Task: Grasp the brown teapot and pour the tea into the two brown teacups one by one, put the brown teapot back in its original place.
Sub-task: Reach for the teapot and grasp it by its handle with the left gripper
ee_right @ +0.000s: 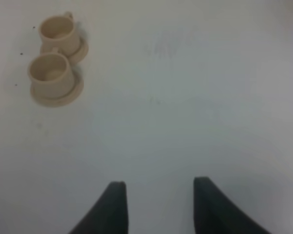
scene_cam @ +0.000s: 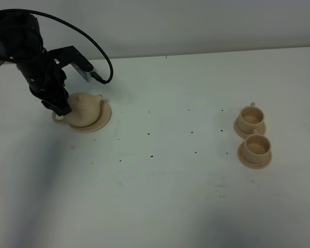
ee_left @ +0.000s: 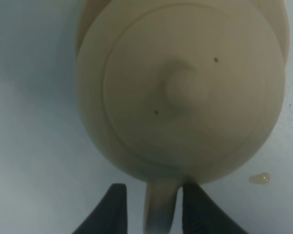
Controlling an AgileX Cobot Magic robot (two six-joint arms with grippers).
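Surface (scene_cam: 170,196): white, flat and matte, scattered with small dark specks.
Left arm (scene_cam: 33,62): black, jointed, with a trailing cable, reaching down at the far left part of the surface.
Teapot (scene_cam: 87,108): pale tan, matte, round and squat, with a knobbed lid. It stands upright toward the left side, nearer the far edge, with its loop handle turned to the arm.
Teapot saucer (scene_cam: 104,120): flat round tan disc, a little wider than the pot, which rests on it.
Teacups: two small pale tan cups, the farther one (scene_cam: 250,118) and the nearer one (scene_cam: 257,146). Each sits on its own tan saucer toward the right edge, just beside each other and well apart from the pot. No liquid can be made out in them.
Left end effector (ee_left: 154,186): spread wide, one dark finger on each side of the handle, not clamped on it.
Right end effector (ee_right: 158,183): fingers apart over bare surface, holding nothing, cups well off.
Progress: early. The grasp looks lined up but not made. Closing, lifting, both pours and the return to the saucer are all left.
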